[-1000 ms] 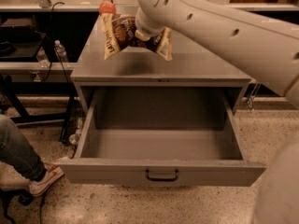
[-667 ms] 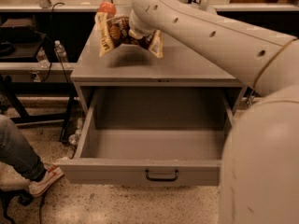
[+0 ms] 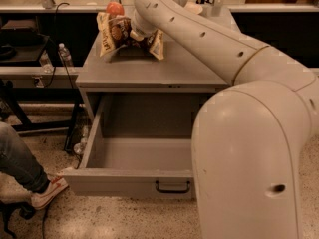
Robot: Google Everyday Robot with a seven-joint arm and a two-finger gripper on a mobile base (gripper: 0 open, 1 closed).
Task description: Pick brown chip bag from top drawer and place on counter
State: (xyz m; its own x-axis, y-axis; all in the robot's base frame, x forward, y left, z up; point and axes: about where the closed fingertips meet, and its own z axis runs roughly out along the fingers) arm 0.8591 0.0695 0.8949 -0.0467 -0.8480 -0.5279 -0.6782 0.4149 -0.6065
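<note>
The brown chip bag [image 3: 115, 34] lies bent on the far left part of the counter [image 3: 144, 71], its tan ends drooping on both sides. My gripper [image 3: 133, 33] is opening at the bag's middle and leaves it on the counter top. The top drawer [image 3: 130, 179] stands pulled fully open below, its inside bare, with the dark curved handle [image 3: 172, 186] on its front panel. My large white arm covers the right part of the drawer and cabinet.
An orange-red round object [image 3: 114, 8] sits behind the bag at the counter's back edge. A pale ledge with metal posts [image 3: 75, 6] runs behind. A plastic bottle [image 3: 65, 55] stands at left. A person's jeans leg and shoe [image 3: 31, 179] are at lower left.
My arm has swung further left and toward the back of the counter, carrying the bag with it. The arm now fills much more of the right side of the view.
</note>
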